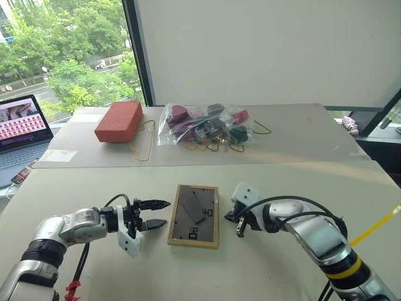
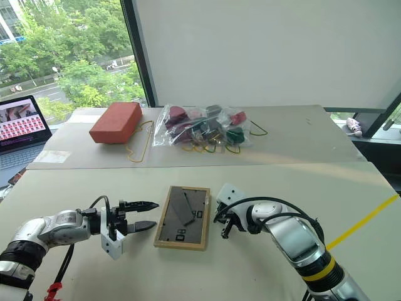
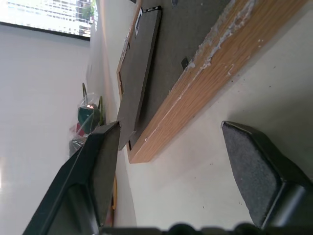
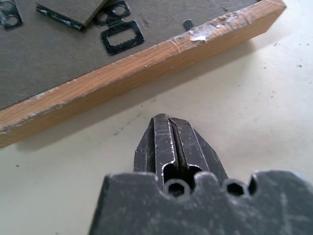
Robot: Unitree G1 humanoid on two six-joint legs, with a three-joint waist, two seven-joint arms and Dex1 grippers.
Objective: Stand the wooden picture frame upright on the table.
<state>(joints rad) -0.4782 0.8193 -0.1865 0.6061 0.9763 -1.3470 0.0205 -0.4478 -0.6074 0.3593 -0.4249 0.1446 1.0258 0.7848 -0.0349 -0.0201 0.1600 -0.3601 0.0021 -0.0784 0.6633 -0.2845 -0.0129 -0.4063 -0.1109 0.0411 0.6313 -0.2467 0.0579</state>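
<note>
a black "08" is showing on the dark grey back panel of the wooden picture frame (image 1: 194, 216), near the panel's 6 o'clock edge, and is lying sideways to the head camera. nothing is reading clearly on the laptop screen (image 1: 22, 118) sitting at 9 o'clock of the scene.

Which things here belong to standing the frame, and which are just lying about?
Job: light-wood picture frame, lying face down with its dark grey back up; beige table; open left gripper; shut right gripper.
Lying about: red-orange brick-shaped block; clear bag of coloured pieces; laptop.
</note>
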